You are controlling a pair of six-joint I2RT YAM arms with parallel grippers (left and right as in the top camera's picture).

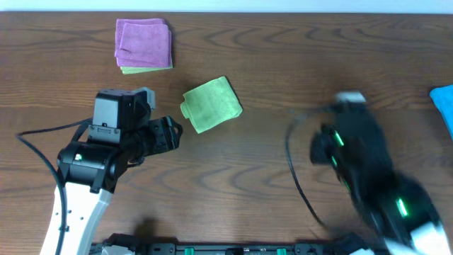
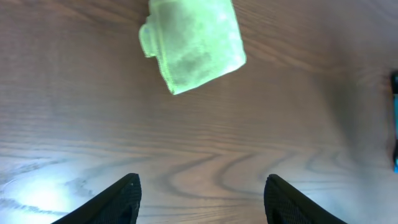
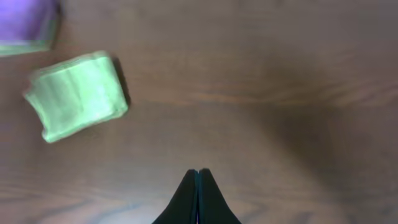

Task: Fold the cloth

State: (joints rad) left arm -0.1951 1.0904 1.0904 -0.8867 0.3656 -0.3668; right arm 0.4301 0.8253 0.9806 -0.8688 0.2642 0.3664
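Note:
The lime-green cloth (image 1: 211,104) lies folded into a small thick packet on the wooden table, a little left of the middle; it also shows in the left wrist view (image 2: 193,42) and in the right wrist view (image 3: 78,94). My left gripper (image 1: 172,133) hovers just left of and below the cloth, apart from it, jaws open with bare table between the fingertips (image 2: 199,186). The right gripper (image 3: 198,172) is shut with nothing in it, well to the right of the cloth; its arm (image 1: 361,163) looks blurred in the overhead view.
A folded purple cloth (image 1: 144,44) lies on top of another green one (image 1: 145,69) at the back left. A bright blue cloth (image 1: 444,106) sits at the right edge. A black cable (image 1: 297,177) loops beside the right arm.

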